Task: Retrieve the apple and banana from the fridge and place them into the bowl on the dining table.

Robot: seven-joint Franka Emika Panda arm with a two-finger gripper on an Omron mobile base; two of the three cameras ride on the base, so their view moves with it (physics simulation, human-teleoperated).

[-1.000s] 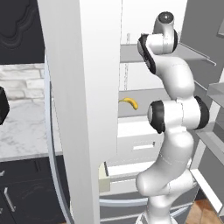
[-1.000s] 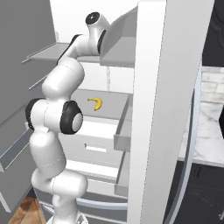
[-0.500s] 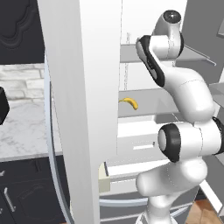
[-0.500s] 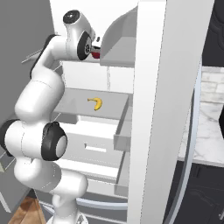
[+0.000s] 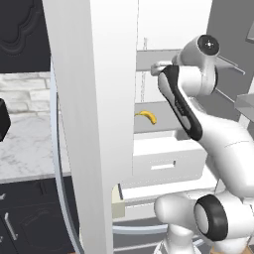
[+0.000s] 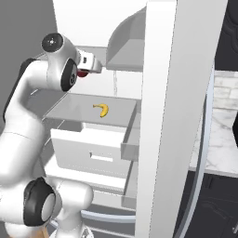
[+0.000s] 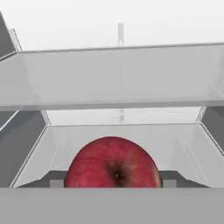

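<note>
Pincer grips the apple, now drawn back from the fridge shelf.

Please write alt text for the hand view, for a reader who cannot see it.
A red apple fills the bottom centre, with a dark finger tip close on each side, seemingly gripping it. Behind it are the fridge's grey shelves and white back wall.

- Looking like a rendered home kitchen.
- Fridge standing open, white inside w/ shelves, drawers, banana lying there.
- Marble worktop sitting over dark cabinets.
</note>
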